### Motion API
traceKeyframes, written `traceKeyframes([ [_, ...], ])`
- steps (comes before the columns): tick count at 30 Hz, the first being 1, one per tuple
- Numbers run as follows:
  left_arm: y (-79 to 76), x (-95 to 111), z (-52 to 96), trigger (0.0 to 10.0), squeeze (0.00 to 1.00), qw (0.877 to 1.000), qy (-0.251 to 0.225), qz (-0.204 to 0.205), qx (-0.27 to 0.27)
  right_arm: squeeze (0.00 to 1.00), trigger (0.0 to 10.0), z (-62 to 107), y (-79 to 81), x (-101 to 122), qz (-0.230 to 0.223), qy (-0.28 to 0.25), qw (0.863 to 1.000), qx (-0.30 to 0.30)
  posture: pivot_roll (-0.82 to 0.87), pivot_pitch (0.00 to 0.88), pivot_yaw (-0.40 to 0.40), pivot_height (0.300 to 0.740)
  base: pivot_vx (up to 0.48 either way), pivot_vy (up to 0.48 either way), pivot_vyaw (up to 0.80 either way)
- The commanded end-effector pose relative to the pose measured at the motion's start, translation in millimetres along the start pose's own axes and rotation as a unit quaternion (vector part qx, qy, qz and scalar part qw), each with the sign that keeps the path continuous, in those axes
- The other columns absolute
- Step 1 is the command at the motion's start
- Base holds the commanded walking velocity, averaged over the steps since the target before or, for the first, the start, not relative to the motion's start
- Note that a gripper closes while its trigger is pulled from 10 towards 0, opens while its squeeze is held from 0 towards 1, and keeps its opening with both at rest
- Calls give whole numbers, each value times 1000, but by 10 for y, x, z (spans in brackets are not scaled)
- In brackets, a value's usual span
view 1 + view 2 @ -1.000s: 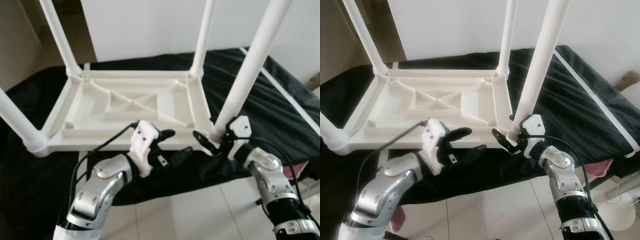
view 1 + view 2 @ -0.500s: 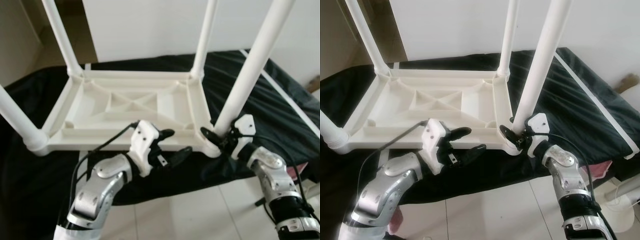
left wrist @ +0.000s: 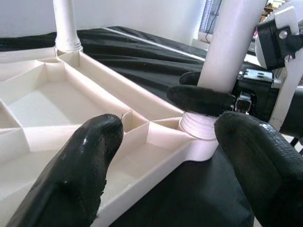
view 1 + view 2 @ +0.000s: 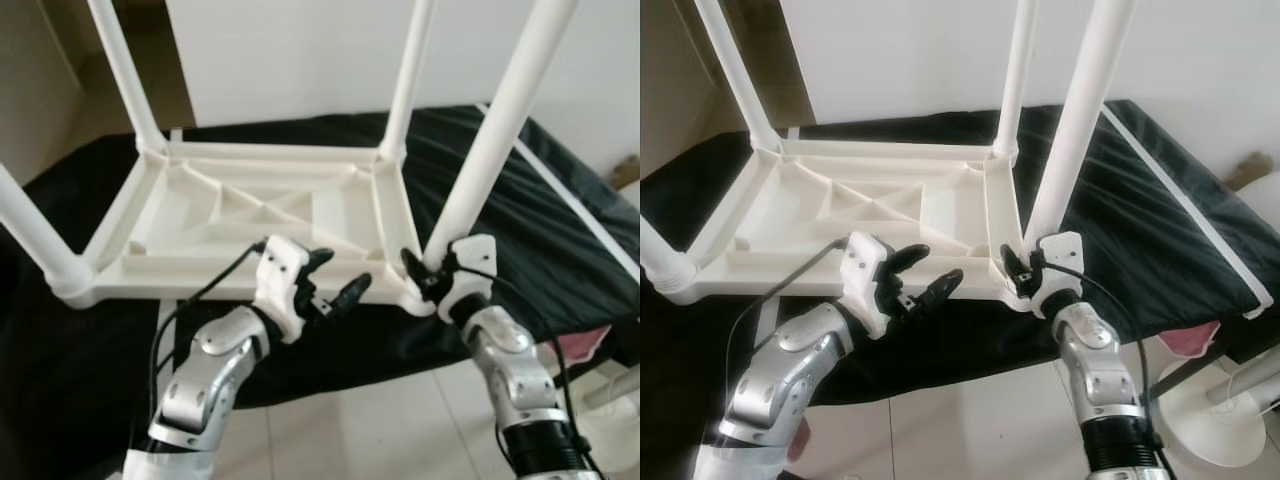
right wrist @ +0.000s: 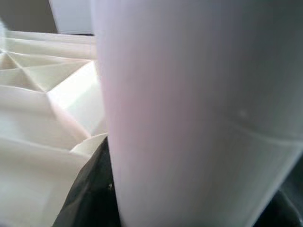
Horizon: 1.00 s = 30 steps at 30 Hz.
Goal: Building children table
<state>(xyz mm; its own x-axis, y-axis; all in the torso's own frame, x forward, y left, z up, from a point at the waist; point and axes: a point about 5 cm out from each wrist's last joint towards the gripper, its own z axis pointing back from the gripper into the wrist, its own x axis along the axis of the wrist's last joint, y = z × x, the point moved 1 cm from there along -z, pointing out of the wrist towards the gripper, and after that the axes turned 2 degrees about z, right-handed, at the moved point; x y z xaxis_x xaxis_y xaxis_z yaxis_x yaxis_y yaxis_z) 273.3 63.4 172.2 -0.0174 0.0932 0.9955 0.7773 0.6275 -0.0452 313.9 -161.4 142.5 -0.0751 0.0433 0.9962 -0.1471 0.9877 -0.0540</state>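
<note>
A white plastic children's table (image 4: 200, 285) lies upside down on a black cloth, with its legs pointing up. My right gripper (image 4: 430, 275) is shut on the base of the near right leg (image 4: 490, 140), just above its socket at the table's front corner. In the left wrist view one of its black fingers (image 3: 201, 99) wraps that leg (image 3: 234, 42). The same leg (image 5: 189, 113) stands very close in the right wrist view. My left gripper (image 4: 343, 272) is open at the table's front rim, a little left of that corner, and holds nothing.
Legs also stand at the near left (image 4: 35, 240), far left (image 4: 125, 75) and far right (image 4: 410, 75). The black cloth (image 4: 1160, 210) has a white stripe along its right side. Tiled floor lies in front, with a pink object (image 4: 1200, 340) and a white round base (image 4: 1220, 420) at the right.
My right gripper was already around the near right leg's base and has turned about it. My left gripper has stayed near the table's front rim.
</note>
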Motion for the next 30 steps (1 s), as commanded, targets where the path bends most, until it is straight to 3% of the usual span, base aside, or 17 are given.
traceKeyframes([
  [1,32,12,-12,10000,0,1000,-3,-9,17,0,10000,79,-54,-160,-21,42,996,-82,-18,42,-50,740,0,0,0],
  [5,39,10,-11,10000,0,1000,-4,-9,22,0,10000,130,-1,-179,-37,50,990,-125,-17,42,-51,740,0,0,0],
  [9,30,35,-24,10000,0,1000,-16,-9,23,0,10000,155,146,-201,-93,65,969,-219,-4,43,-52,740,0,0,0],
  [12,36,35,-28,10000,0,1000,-19,-7,23,0,10000,125,223,-148,-100,52,972,-206,-2,42,-49,740,0,0,0],
  [18,28,48,-10,10000,0,1000,-21,-14,7,0,10000,138,166,-32,-88,20,977,-193,2,45,-48,740,0,0,0],
  [19,34,42,-5,10000,0,1000,-19,-16,7,561,10000,135,162,-12,-87,15,978,-189,1,45,-49,740,0,0,0],
  [22,38,38,-3,10000,0,1000,-18,-17,6,561,10000,133,161,4,-86,13,978,-189,-1,46,-47,740,0,0,0],
  [23,49,39,0,10000,0,1000,-18,-21,7,1000,10000,126,169,19,-94,11,979,-180,-5,45,-45,740,0,0,0],
  [28,70,79,-8,10000,0,999,-28,-20,16,1000,10000,111,98,102,-97,-5,986,-136,-9,47,-46,740,0,0,0],
  [29,62,78,-16,10000,0,999,-28,-21,15,427,10000,113,43,127,-88,-11,990,-113,-9,47,-48,740,0,0,0],
  [30,62,78,-16,10000,0,999,-28,-21,15,427,10000,113,43,127,-88,-11,990,-113,-9,47,-48,740,0,0,0],
])
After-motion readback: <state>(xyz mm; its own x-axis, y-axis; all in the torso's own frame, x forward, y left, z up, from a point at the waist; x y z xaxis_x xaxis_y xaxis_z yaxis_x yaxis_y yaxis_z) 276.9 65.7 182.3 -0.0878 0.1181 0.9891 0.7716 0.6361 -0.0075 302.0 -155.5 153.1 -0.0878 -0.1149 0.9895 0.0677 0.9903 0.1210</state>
